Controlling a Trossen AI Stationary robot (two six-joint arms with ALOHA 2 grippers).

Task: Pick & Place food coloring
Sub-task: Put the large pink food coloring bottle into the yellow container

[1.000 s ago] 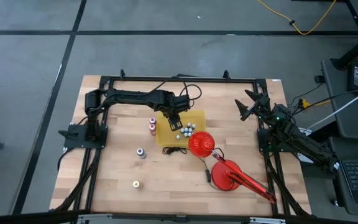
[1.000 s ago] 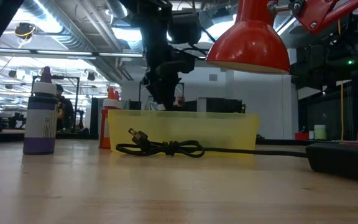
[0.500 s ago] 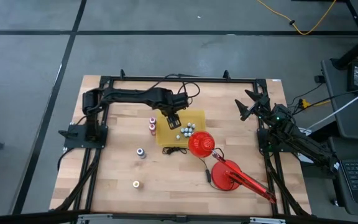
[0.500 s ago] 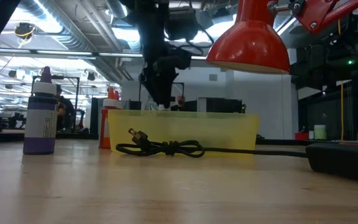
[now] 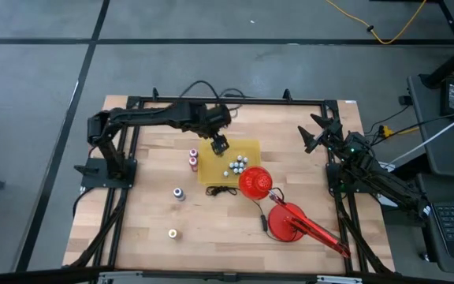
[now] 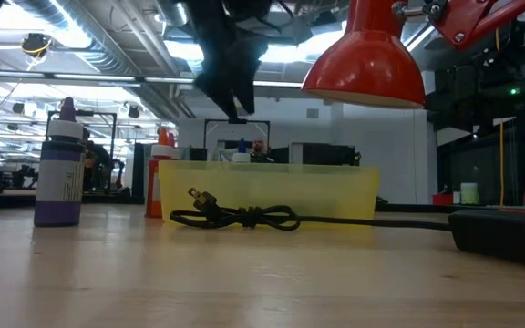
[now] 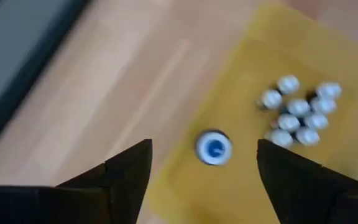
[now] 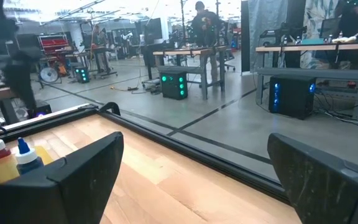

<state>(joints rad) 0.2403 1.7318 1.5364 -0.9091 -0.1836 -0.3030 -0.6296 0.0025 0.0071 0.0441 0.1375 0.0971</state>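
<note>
The food coloring is a set of tiny bottles. A blue-topped one [image 7: 214,148] stands upright on the yellow tray [image 5: 247,147], near a cluster of several pale-topped ones [image 7: 297,112] [image 5: 237,166]. My left gripper [image 5: 220,144] [image 7: 204,155] hangs open above the blue-topped bottle, well clear of it [image 6: 231,96]. Two red and pink bottles [image 5: 193,158] stand on the table just left of the tray. A purple one [image 5: 179,193] and a yellowish one [image 5: 173,233] stand nearer the front. My right gripper [image 5: 315,134] waits open at the table's right side.
A red desk lamp stands right of the tray, its shade [image 5: 254,183] over the tray's near right corner and its base [image 5: 288,223] nearer the front. Its black cord and plug [image 6: 240,217] lie along the tray's near wall. The black frame rail [image 5: 227,99] borders the table.
My left gripper has opened and let go of the blue-topped bottle, which stays standing on the tray. The gripper has then risen straight up out of the tray and drawn slightly toward the table's far edge.
</note>
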